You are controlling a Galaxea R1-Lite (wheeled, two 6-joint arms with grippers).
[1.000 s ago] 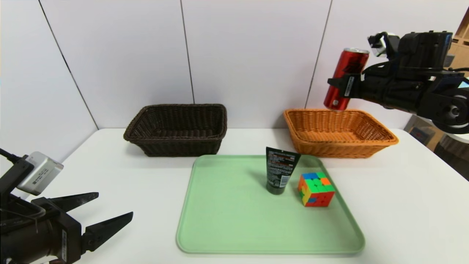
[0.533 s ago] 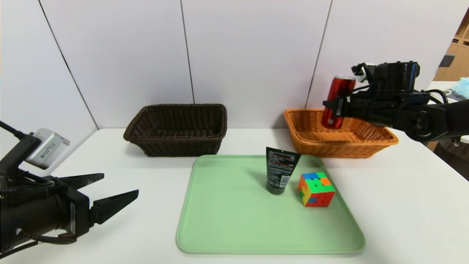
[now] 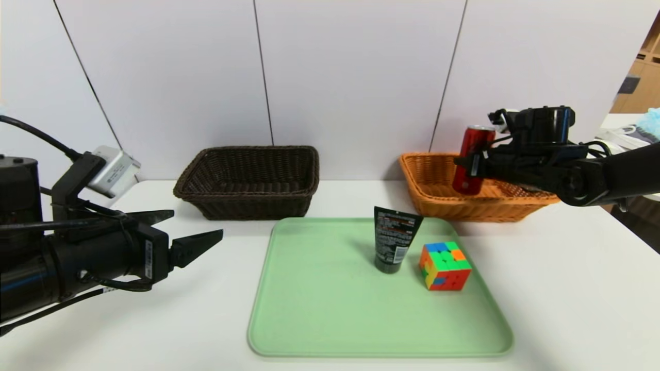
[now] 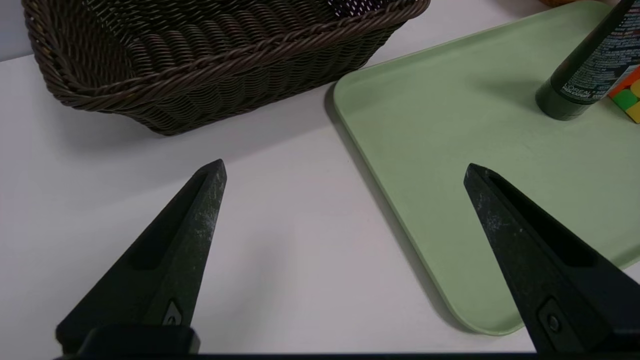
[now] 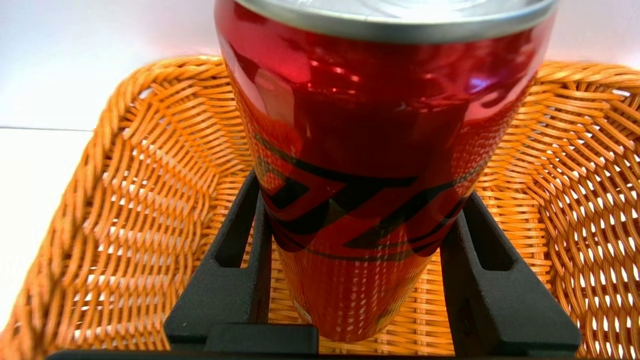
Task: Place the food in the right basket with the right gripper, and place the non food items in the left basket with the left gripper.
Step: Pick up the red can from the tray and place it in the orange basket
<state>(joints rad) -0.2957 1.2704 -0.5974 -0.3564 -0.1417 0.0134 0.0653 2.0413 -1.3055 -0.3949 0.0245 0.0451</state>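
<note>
White table [image 3: 567,288] against pale panelled walls [image 3: 350,77]; right gripper [image 3: 466,167] fingers clench the red can [image 3: 472,154] inside the orange basket [image 3: 438,198]; left gripper [image 3: 193,232] fingers spread, holding nothing.

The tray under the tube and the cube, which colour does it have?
The tray is plain pale green, without pattern. The head view shows it best.
</note>
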